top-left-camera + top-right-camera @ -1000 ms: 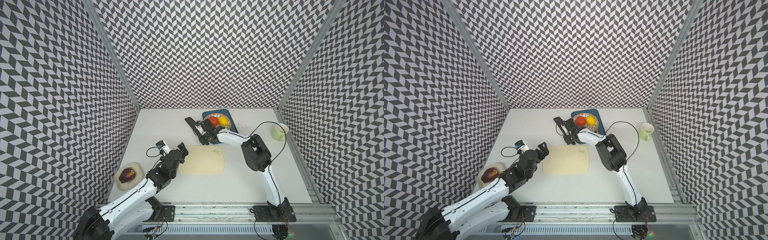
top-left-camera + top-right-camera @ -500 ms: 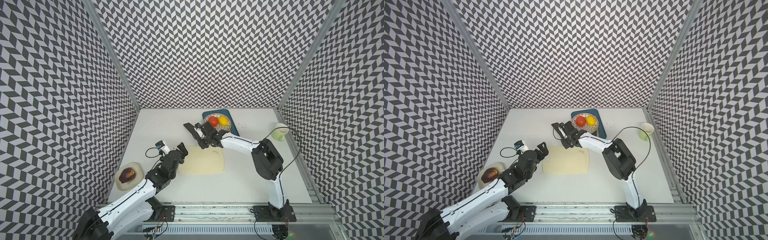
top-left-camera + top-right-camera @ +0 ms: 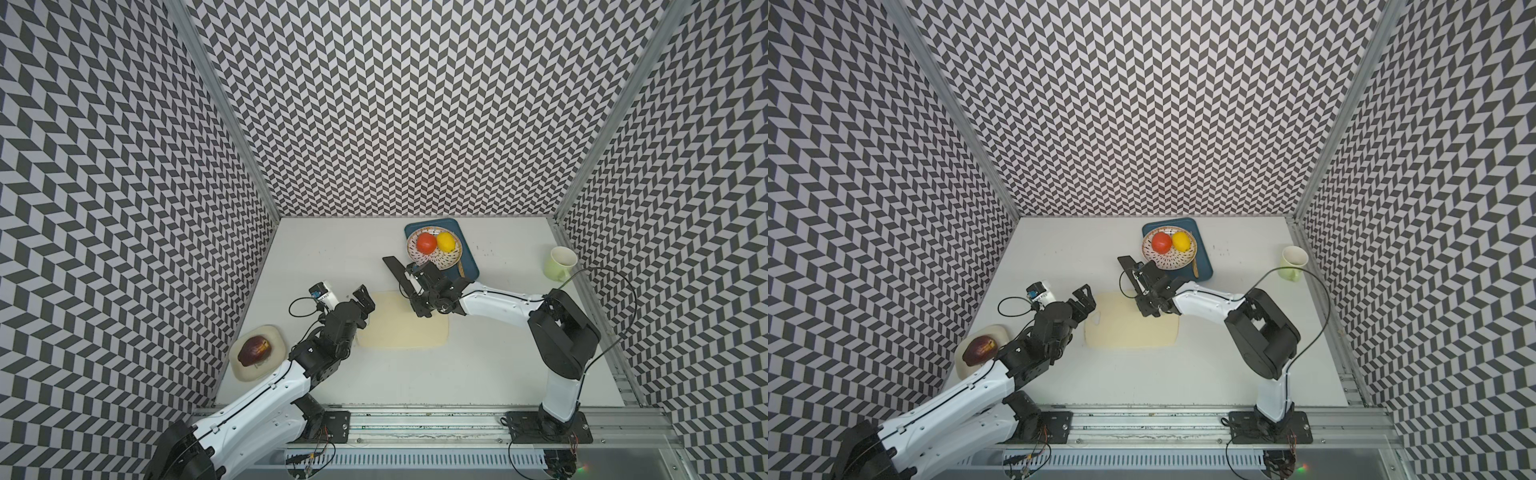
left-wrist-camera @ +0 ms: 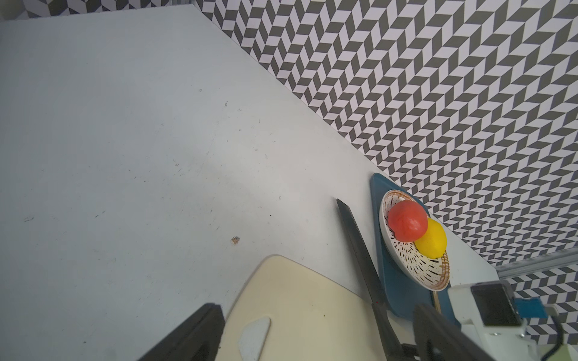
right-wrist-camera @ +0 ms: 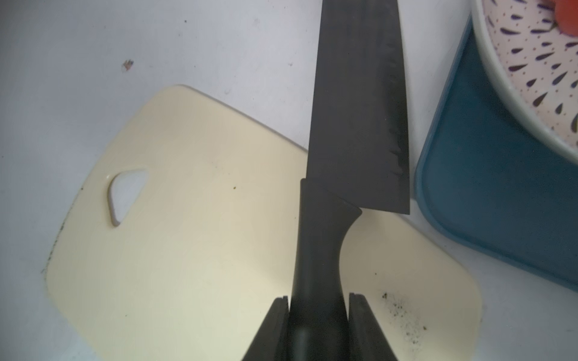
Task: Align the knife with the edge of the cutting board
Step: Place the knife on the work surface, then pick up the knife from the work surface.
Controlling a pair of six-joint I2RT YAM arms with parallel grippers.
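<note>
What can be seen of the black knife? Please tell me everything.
The knife is all matte black: a broad rectangular blade and a slim curved handle. The right gripper is shut on the handle, above the cutting board. The blade crosses the board's far edge at an angle, beside the blue tray without touching it.

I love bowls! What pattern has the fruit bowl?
The bowl is white with dark teardrop marks, best in right wrist view.
</note>
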